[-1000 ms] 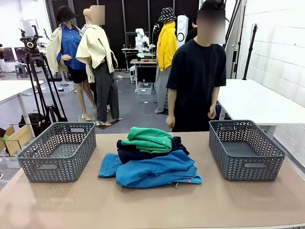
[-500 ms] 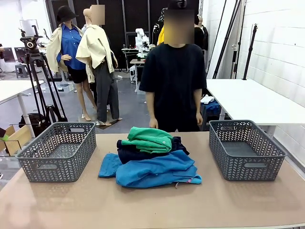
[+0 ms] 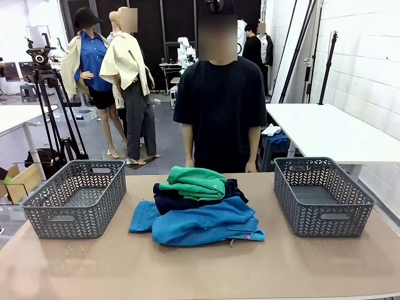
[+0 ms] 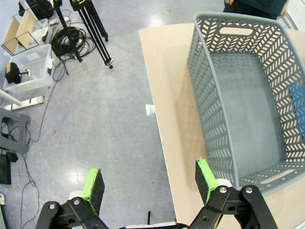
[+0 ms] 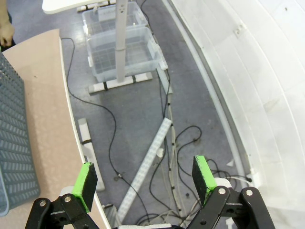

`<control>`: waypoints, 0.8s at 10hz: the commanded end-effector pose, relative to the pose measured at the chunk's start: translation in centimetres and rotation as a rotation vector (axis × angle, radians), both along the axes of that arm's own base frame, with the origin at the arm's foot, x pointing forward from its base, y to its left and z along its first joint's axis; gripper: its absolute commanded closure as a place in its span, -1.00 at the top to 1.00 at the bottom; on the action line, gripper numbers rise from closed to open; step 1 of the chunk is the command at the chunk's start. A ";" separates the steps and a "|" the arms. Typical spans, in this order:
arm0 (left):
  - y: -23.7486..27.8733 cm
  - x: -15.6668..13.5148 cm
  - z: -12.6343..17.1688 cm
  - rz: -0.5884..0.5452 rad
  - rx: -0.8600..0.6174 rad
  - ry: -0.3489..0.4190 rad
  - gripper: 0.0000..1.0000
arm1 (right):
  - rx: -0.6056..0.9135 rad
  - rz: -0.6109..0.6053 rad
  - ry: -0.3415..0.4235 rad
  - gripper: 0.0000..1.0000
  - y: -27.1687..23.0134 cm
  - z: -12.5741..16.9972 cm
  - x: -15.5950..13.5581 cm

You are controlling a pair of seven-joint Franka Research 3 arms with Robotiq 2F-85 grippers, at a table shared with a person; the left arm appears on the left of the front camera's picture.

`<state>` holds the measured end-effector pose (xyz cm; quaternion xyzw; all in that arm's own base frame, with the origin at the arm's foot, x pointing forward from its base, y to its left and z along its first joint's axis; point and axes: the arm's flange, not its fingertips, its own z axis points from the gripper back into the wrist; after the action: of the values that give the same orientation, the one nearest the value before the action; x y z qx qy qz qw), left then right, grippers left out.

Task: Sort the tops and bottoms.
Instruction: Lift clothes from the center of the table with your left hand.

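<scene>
Tabletop (image 3: pixel 94 269): tops (image 3: pixel 195 182), bottoms (image 3: pixel 200 228) piled centre; left fingers (image 4: pixel 93 188), right fingers (image 5: pixel 86 183) spread, well apart.

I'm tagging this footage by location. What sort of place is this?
Probably a robotics lab or test studio, not a home: a camera on a black tripod stands near the tan table, coiled black cables lie on the grey floor, and clear plastic storage bins sit by a white workbench.

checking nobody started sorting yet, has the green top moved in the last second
No, the green top keeps its place on top of the clothes pile.
</scene>
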<state>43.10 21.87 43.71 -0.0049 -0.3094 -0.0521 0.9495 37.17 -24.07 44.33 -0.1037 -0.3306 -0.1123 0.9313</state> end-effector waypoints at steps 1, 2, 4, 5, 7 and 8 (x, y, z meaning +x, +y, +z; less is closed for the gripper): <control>-0.1 -0.1 0.2 0.014 0.018 0.004 1.00 | 0.003 0.002 0.007 1.00 -0.1 0.0 -0.2; -0.1 -0.1 0.2 0.014 0.018 0.004 1.00 | 0.003 0.002 0.007 1.00 -0.1 0.0 -0.2; -0.1 -0.1 0.2 0.014 0.018 0.004 1.00 | 0.003 0.002 0.007 1.00 -0.1 0.0 -0.2; -0.1 -0.1 0.2 0.014 0.018 0.004 1.00 | 0.003 0.002 0.007 1.00 -0.1 0.0 -0.2; -0.1 -0.1 0.2 0.014 0.018 0.004 1.00 | 0.003 0.002 0.007 1.00 -0.1 0.0 -0.2; -0.1 -0.1 0.2 0.014 0.018 0.004 1.00 | 0.003 0.002 0.007 1.00 -0.1 0.0 -0.2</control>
<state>43.10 21.87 43.71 -0.0049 -0.3094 -0.0521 0.9495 37.17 -24.07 44.33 -0.1037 -0.3306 -0.1123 0.9313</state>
